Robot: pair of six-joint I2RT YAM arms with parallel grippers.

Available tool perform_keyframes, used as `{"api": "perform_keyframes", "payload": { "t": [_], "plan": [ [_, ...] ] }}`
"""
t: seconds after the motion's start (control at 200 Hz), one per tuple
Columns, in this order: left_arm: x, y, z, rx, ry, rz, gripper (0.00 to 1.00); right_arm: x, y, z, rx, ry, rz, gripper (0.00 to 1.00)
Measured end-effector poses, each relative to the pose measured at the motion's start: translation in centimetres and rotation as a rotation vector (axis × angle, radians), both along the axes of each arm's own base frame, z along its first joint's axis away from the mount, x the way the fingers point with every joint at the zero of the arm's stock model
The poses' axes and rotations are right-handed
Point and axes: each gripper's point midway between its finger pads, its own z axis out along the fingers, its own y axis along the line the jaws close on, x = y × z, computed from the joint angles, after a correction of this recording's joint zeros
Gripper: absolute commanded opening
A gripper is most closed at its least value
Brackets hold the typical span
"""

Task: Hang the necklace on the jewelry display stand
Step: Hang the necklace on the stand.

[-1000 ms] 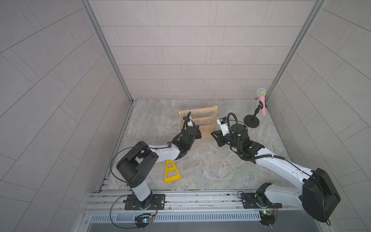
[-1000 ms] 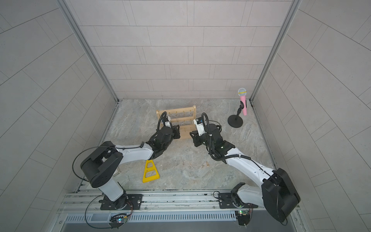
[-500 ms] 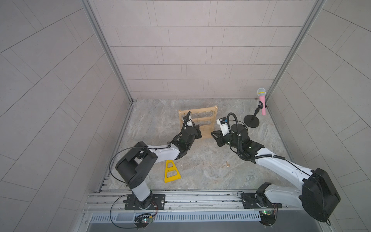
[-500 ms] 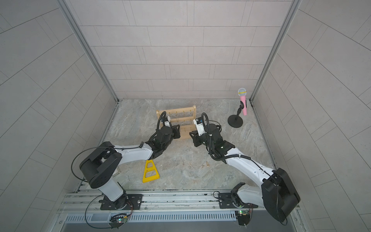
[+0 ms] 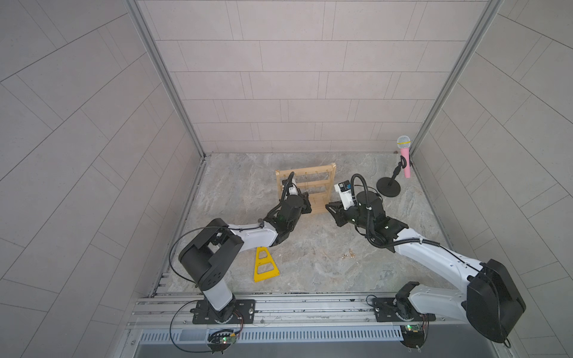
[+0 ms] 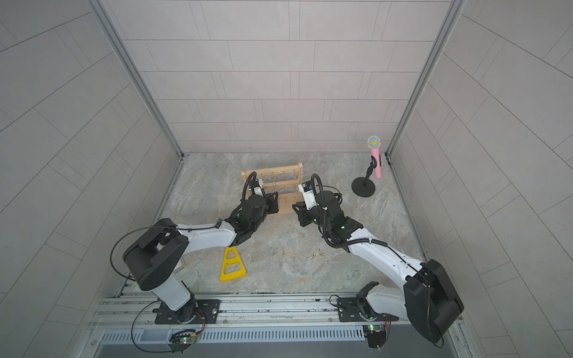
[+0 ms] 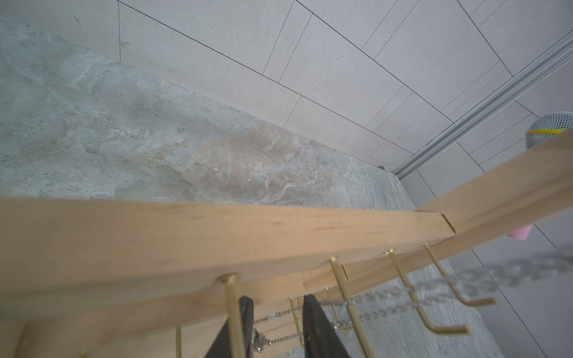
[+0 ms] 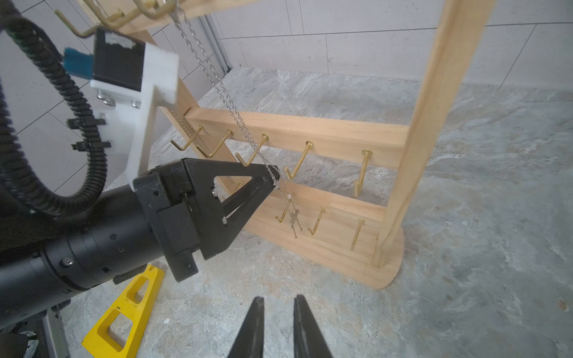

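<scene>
The jewelry display stand (image 5: pixel 305 172) (image 6: pixel 273 173) is a pale wooden rack with brass hooks, upright at mid-table. A thin silver necklace (image 8: pixel 223 93) runs from a top-bar hook down slantwise to my left gripper (image 8: pixel 273 176), and its pendant (image 8: pixel 294 221) dangles in front of the lowest bar. In the left wrist view the chain (image 7: pixel 387 297) crosses the gap between the parted jaws of the left gripper (image 7: pixel 277 299), just under the middle bar. My right gripper (image 8: pixel 277 299) hovers low over the floor before the stand's base, slightly open with nothing in it.
A flat yellow triangular frame (image 5: pixel 265 263) lies on the floor near the left arm. A black round-based stand (image 5: pixel 388 187) with a pink microphone (image 5: pixel 405 162) is at the back right. Small gold bits (image 5: pixel 348 254) lie near the right arm. Tiled walls enclose three sides.
</scene>
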Motion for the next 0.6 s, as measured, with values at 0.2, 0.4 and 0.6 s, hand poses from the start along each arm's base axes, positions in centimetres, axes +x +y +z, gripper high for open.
{"api": "perform_keyframes", "payload": {
  "t": [0.2,0.4,0.6],
  "plan": [
    [-0.06,0.05,0.23,-0.013,0.003,0.004,0.27,-0.02,0.03,0.01,0.001,0.000,0.002,0.21],
    [-0.09,0.11,0.41,-0.014,0.000,0.005,0.30,0.02,0.12,-0.19,0.000,0.005,0.005,0.21],
    [-0.08,0.15,0.33,-0.012,0.002,0.007,0.34,0.03,0.12,-0.17,0.000,0.004,0.005,0.21]
  ]
}}
